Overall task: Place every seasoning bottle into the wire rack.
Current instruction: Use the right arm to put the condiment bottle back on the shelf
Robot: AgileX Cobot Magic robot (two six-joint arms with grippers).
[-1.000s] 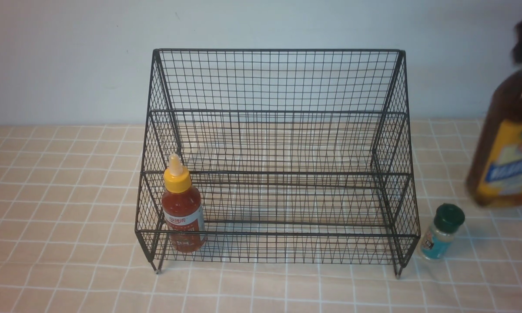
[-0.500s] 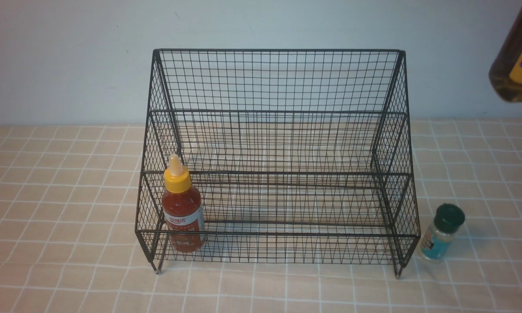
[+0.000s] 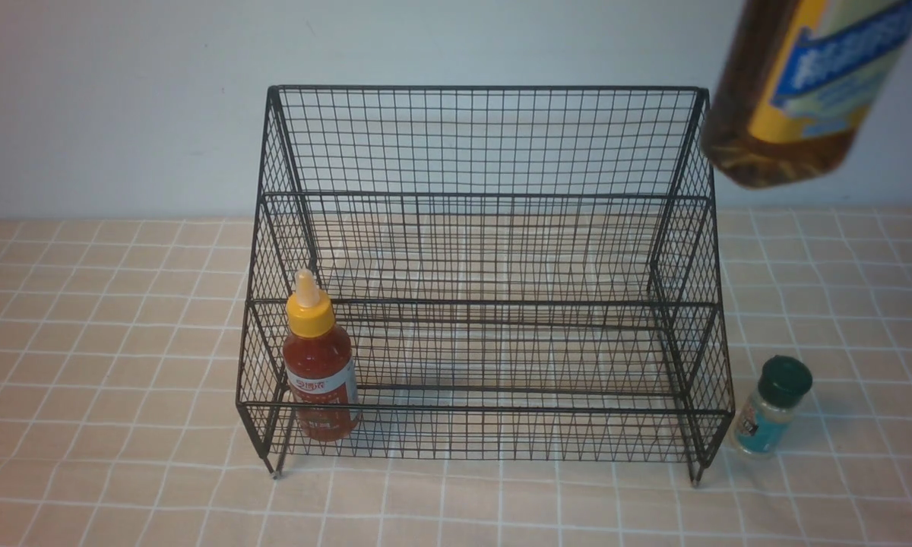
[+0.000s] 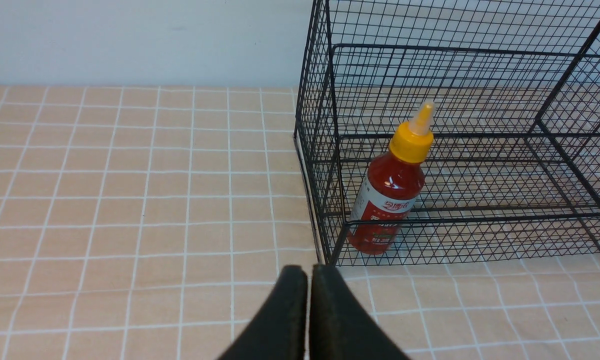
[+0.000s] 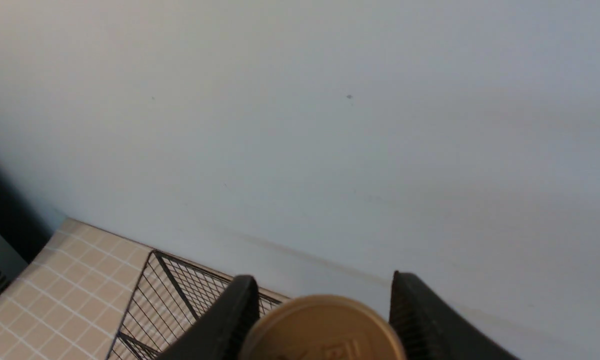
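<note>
The black wire rack (image 3: 486, 87) stands mid-table. A red sauce bottle (image 3: 319, 372) with a yellow nozzle is upright in the lower tier's left end, also seen in the left wrist view (image 4: 390, 195). The tall amber bottle (image 3: 798, 91) hangs tilted in the air at the rack's upper right corner. My right gripper (image 5: 322, 280) is shut on it, fingers either side of its tan cap (image 5: 325, 330). The small green-capped shaker (image 3: 771, 406) stands on the table right of the rack. My left gripper (image 4: 307, 270) is shut and empty, held high above the table in front of the rack.
A checked beige cloth (image 3: 106, 365) covers the table, and a pale wall (image 3: 121, 114) rises close behind the rack. The rack's upper tier and most of the lower tier hold nothing.
The amber bottle has risen from just above the table at the far right and moved left, up to the rack's top right corner. Nothing else has moved.
</note>
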